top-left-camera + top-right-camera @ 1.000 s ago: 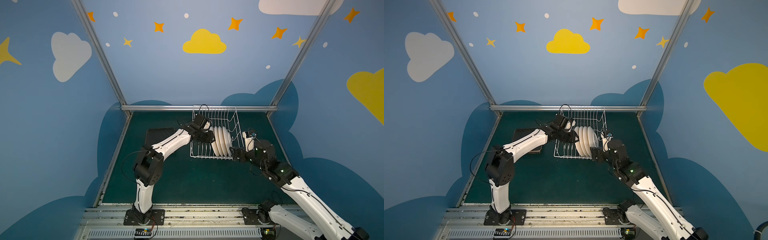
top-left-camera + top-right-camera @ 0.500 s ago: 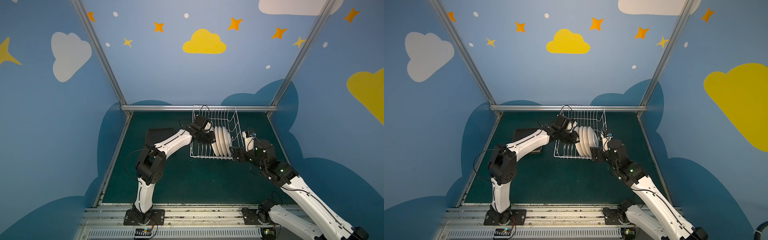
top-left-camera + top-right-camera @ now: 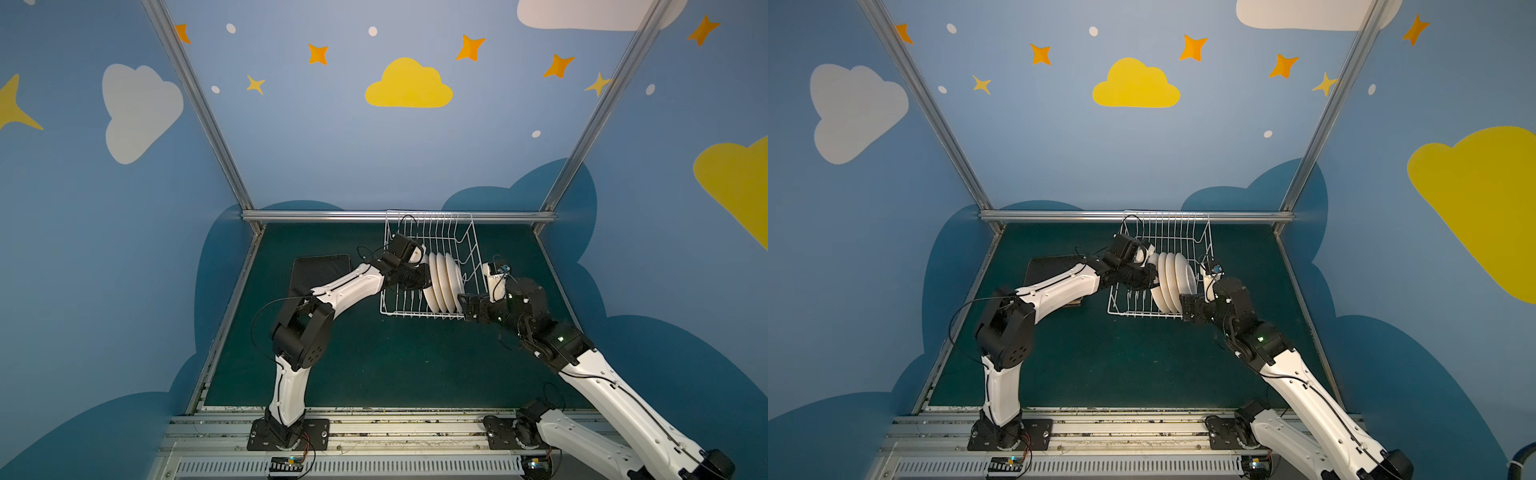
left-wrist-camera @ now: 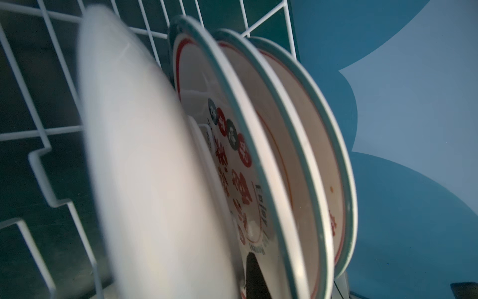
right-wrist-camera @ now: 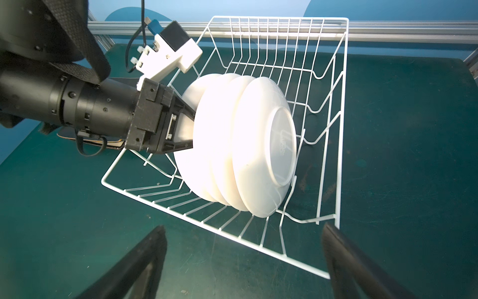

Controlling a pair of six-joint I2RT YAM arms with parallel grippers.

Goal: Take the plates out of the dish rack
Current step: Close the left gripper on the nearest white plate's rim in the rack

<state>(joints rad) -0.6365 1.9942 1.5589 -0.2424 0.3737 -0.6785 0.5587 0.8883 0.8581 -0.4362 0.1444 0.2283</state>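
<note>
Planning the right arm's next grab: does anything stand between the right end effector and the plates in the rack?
Only the dish rack's near wire side lies between the open right end effector and the plates. The left end effector grips the farthest plate.

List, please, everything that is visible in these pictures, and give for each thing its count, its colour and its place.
round plates: four, white, standing on edge in the dish rack
dish rack: one, white wire, at the back of the table
square plates: count unclear, black, flat on the table left of the rack, partly under the left arm
table: one, dark green
walls: three, blue with clouds and stars, around the table
left gripper: one, black, fingers shut on the rim of the end plate
right gripper: one, black, fingers open, at the rack's near right corner
</note>
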